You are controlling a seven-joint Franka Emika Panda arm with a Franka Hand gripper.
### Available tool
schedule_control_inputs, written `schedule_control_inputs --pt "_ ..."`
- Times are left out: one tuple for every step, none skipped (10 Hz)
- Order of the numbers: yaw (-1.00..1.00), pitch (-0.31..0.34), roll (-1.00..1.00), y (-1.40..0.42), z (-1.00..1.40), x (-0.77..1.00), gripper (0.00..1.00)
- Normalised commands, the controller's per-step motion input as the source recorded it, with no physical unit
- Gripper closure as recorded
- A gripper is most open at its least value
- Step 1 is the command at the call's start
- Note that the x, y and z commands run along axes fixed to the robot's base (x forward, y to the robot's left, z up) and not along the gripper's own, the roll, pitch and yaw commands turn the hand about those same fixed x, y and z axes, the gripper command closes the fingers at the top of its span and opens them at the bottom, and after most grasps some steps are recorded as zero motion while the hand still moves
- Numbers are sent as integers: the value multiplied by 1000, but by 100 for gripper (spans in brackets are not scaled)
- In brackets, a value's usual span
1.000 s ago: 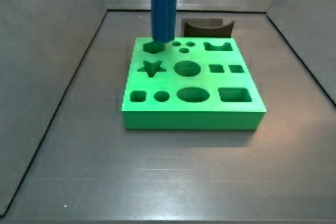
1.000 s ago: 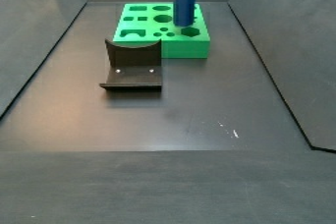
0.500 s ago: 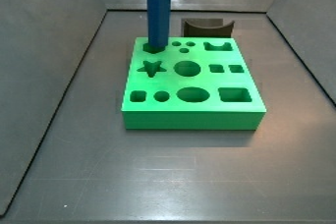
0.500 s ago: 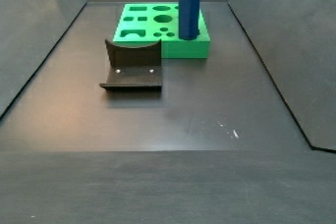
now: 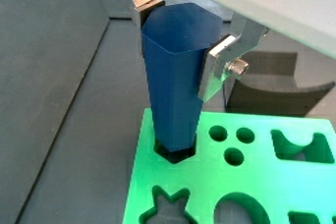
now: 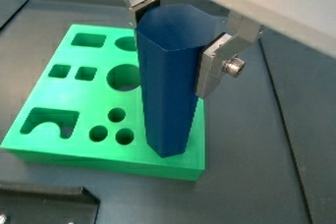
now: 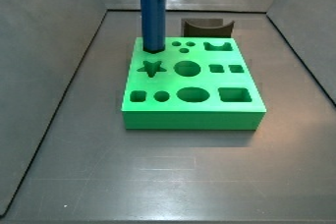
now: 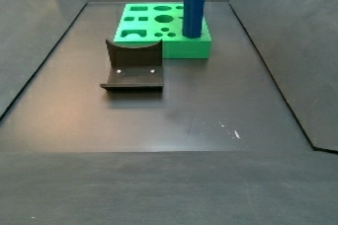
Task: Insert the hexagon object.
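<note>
Since a second ago the bar (image 7: pixel 152 17) has sunk lower: its tip then hovered at the corner hole of the green block (image 7: pixel 194 95), and now its foot hovers just above that hole, as a wrist view shows (image 5: pixel 172 152).

Seen left to right in that wrist view, the bar stands directly below the end effector (image 5: pixel 184 27), its long axis upright and in line with the fingers (image 5: pixel 221 59), which are clamped on its upper end. Beside its foot lie three small round holes and a notched one, all empty. The dark fixture (image 5: pixel 273 88) stands behind the block, well apart from the bar.

Every other opening in the block is empty: star, circles, oval, squares. The corner hexagon hole holds nothing yet either, with the bar's lower end just above it; all of the bar's length rises above the block.

By this judgement the insertion has not yet begun. What remains probably depends on keeping the bar vertical under the end effector while it goes straight down; a tilt could jam its facets against the hole's walls.
</note>
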Motion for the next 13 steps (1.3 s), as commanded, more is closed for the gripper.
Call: schedule_control_inputs --pt "-40 -87 -136 0 -423 146 100" --pt "343 -149 -101 0 -414 0 100" --pt "811 -160 -4 -180 -289 -60 100" --pt "957 -133 3 -134 -240 -23 100" --pt "986 -137 0 -143 -249 -49 100" --pt "803 -106 6 -123 -286 0 100" --pt "426 -146 23 0 -454 0 100" --pt "246 -189 0 3 -634 0 100" --pt "17 -94 0 0 -691 97 100" --pt "0 -4 0 0 -551 154 100" --pt "0 0 0 0 -300 89 100" --pt "0 0 -107 14 -51 0 100" --pt "0 0 4 0 0 0 100"
